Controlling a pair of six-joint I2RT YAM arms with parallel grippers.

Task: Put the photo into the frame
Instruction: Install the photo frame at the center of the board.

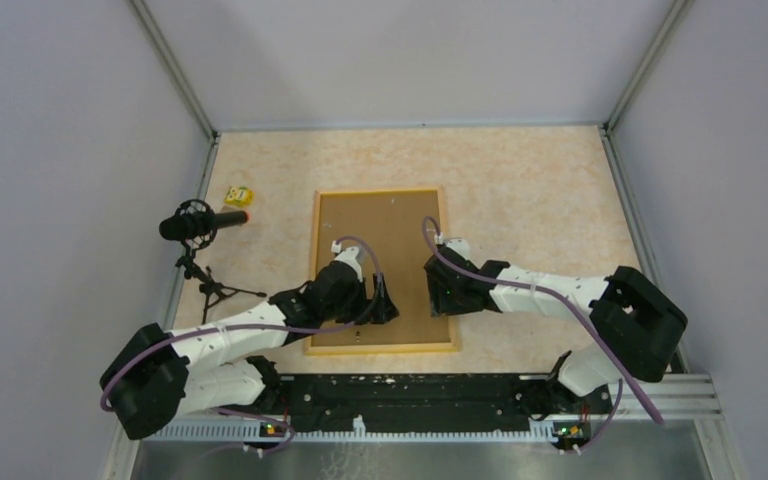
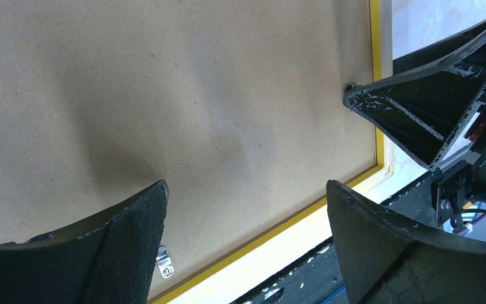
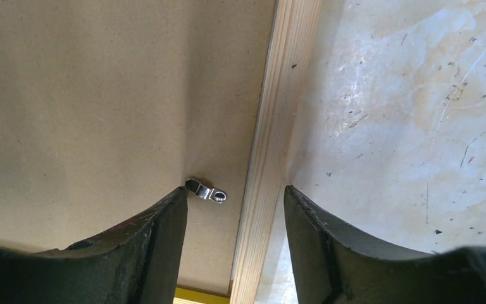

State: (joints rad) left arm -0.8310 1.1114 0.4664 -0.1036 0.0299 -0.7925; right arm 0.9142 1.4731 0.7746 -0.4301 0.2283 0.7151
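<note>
Both of my grippers hung over the frame point(image 1: 380, 192), and neither was clamped on anything. The frame lay back-up in the middle of the worktop point(image 1: 540, 200), its near rail close to the near edge, with a brown board point(image 1: 380, 225) filling it.

My right gripper point(image 3: 235, 190) sat low astride the right rail with its jaws apart. One finger was on the board side, its tip just beside a small metal clip point(image 3: 207, 192), and the other was over bare worktop. My left gripper point(image 2: 247, 190) stood wide apart above the near part of the board.

No view showed me the photo, and I could not tell whether it lay under the board.

I judged the frame light, stiff and thin, and likely to skate on the smooth worktop if pushed sideways, so one gripper ought to pin a rail. The clip looked small and fiddly, best nudged with a single fingertip. The board seemed rigid enough to lift by one freed edge. The photo, a thin sheet, would probably flop and crease, so I would take it by a margin.
</note>
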